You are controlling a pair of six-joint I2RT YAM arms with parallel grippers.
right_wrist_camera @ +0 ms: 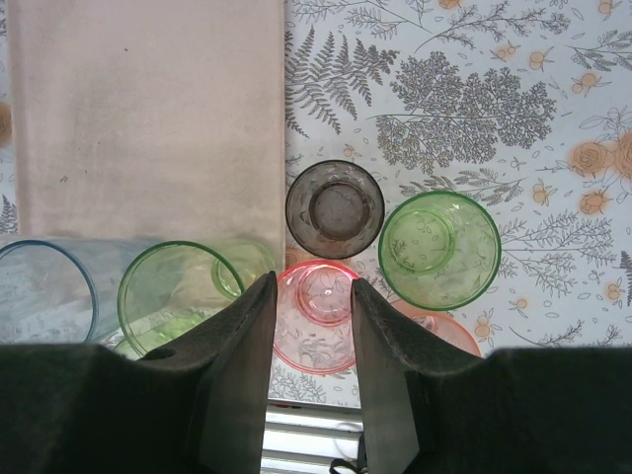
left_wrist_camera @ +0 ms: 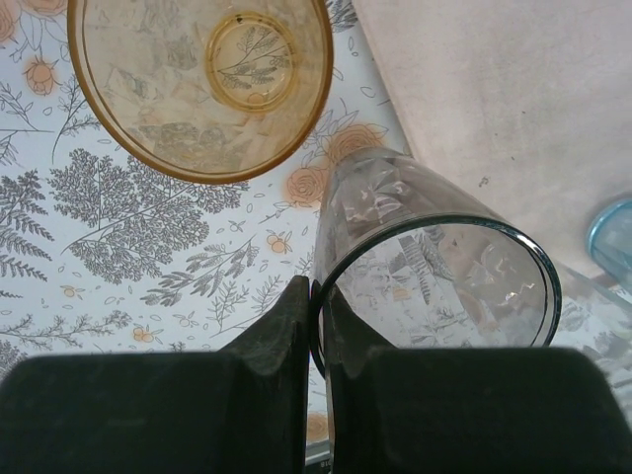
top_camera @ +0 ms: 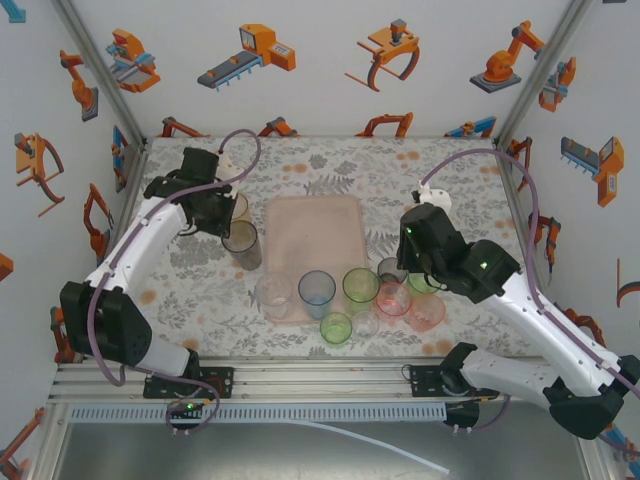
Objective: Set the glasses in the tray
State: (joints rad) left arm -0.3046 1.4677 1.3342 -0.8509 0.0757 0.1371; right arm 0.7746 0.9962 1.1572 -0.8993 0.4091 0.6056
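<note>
My left gripper (left_wrist_camera: 318, 296) is shut on the rim of a smoky grey glass (left_wrist_camera: 434, 286), one finger inside and one outside. That glass (top_camera: 242, 243) is just left of the pale pink tray (top_camera: 312, 240). An amber glass (left_wrist_camera: 197, 79) stands right behind it on the table. My right gripper (right_wrist_camera: 314, 286) hangs open above a pink glass (right_wrist_camera: 321, 316) and touches nothing. Around it stand a dark grey glass (right_wrist_camera: 335, 208), a short green glass (right_wrist_camera: 438, 249), a tall green glass (right_wrist_camera: 178, 296) and a blue glass (right_wrist_camera: 44, 291).
More glasses crowd the tray's near edge: a clear one (top_camera: 272, 295), a small green one (top_camera: 336, 327) and an orange-pink one (top_camera: 427, 310). The tray's far part (right_wrist_camera: 148, 109) holds nothing. Printed walls close in the floral table on three sides.
</note>
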